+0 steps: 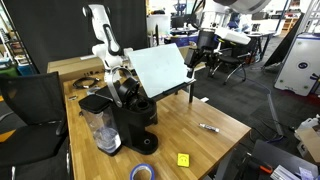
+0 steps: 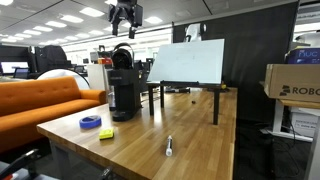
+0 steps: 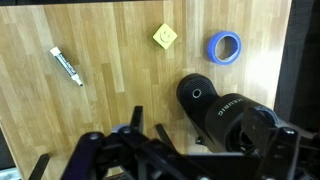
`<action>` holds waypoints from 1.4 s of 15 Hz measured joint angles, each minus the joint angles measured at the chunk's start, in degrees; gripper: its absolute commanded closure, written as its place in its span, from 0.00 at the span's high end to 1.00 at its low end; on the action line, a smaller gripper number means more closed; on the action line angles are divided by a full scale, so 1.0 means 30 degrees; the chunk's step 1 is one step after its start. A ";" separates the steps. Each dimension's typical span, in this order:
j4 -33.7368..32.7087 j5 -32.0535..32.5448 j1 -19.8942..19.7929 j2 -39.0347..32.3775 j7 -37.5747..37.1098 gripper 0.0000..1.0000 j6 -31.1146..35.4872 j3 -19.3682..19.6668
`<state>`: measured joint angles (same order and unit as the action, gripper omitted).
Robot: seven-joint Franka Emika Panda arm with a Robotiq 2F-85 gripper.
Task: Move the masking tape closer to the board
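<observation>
High above the wooden worktop (image 2: 200, 140) the claw (image 2: 125, 17) is held spread open and empty; reaching is judged the step in hand. The small blue ring-shaped roll of masking tape (image 3: 225, 46) lies near the black coffee machine (image 2: 124, 85), well apart from the large white tilted board (image 2: 190, 62). A descent over the roll is called for next. The clear jug's (image 1: 100, 130) contents cannot be told.

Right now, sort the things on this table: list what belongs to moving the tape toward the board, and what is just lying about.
For the job:
masking tape
board

Just lying about:
yellow note
marker pen
coffee machine
</observation>
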<state>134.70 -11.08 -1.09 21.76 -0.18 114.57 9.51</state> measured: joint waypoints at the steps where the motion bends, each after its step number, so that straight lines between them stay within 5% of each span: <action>1: 0.0000 0.0000 0.0000 0.0000 0.0000 1.00 0.0000 0.0000; 13: 0.0140 -0.0003 -0.0012 -0.0008 0.0000 1.00 -0.0001 -0.0179; 21: 0.1892 -0.0739 0.0621 -0.0399 -0.0212 1.00 0.2029 -0.2135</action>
<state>140.38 -13.30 0.78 20.57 -0.81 120.66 3.11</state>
